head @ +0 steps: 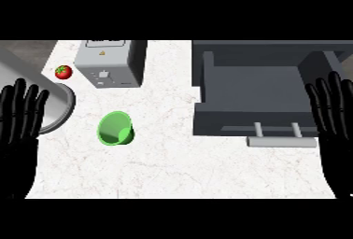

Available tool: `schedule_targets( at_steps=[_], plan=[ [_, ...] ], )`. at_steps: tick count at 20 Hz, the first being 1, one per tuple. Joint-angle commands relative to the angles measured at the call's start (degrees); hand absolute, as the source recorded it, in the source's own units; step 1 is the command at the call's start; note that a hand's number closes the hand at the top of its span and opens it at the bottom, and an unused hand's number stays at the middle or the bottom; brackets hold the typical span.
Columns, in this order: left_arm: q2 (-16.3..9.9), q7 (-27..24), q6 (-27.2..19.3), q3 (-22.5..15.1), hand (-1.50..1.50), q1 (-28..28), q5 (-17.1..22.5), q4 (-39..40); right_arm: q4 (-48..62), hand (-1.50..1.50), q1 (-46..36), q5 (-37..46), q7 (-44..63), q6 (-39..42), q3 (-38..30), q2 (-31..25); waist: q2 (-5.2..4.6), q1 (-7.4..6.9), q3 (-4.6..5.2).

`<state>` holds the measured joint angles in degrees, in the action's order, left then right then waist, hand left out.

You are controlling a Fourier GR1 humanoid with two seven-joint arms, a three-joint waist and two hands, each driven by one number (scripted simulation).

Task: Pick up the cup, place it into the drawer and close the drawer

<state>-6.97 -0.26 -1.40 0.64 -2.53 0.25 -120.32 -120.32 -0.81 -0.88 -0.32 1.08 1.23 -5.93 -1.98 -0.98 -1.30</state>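
Lying on its side on the white marble counter (207, 163), left of the middle, is the green cup (116, 129); its open mouth faces left and toward the far edge. Nothing touches it.

Drawer (251, 95): dark grey, pulled open, at the counter's right side near the far edge. Its interior shows bare. A pale grey bar handle (281, 140) sits on its front, toward the near side. Cup and drawer are well apart, with bare marble between them.

Left hand (21, 116): at the counter's left edge, fingers straight, spread and pointing toward the far edge; holds nothing, resting. Well apart from the cup.

Right hand (334, 112): at the counter's right edge, overlapping the drawer's right wall in this view; fingers straight and apart, pointing toward the far edge; holds nothing. Whether it touches the drawer cannot be told.

Other items: a grey toaster (110, 62) stands at the far edge, left of centre, beyond the cup. A red tomato (63, 72) lies just beside the toaster's left. A large grey cylinder with a rim at its base shows at the left edge, partly behind the left hand.
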Motion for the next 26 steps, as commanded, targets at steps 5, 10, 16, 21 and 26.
schedule_targets(
  at_steps=[5,10,16,21,26],
  plan=[
    [5.81,-1.98,-5.11,-7.51,-1.50,4.45,-8.78,4.15,2.02,-1.50,-1.48,1.93,1.12,-0.12,2.22,1.33,1.99,1.08,1.30],
    [6.86,-0.53,-11.71,-10.08,-1.50,6.68,1.96,9.80,3.85,-1.50,-2.24,-5.42,4.98,1.49,0.35,2.14,1.93,1.18,1.30],
    [6.94,0.17,-12.19,-7.71,-1.50,12.00,3.29,13.74,0.66,-1.50,2.70,-2.99,2.81,2.30,2.89,3.30,2.00,1.18,1.30],
    [6.96,-1.80,-13.99,-10.16,-1.50,13.09,2.32,17.06,6.54,-1.50,-1.93,-5.28,1.78,5.07,-1.07,1.18,1.98,1.10,1.30],
    [6.95,-0.66,-18.50,-14.17,-1.50,10.37,0.83,14.33,4.16,-1.50,-4.22,-8.51,7.35,4.40,-4.49,0.18,2.02,1.01,1.30]
  ],
)
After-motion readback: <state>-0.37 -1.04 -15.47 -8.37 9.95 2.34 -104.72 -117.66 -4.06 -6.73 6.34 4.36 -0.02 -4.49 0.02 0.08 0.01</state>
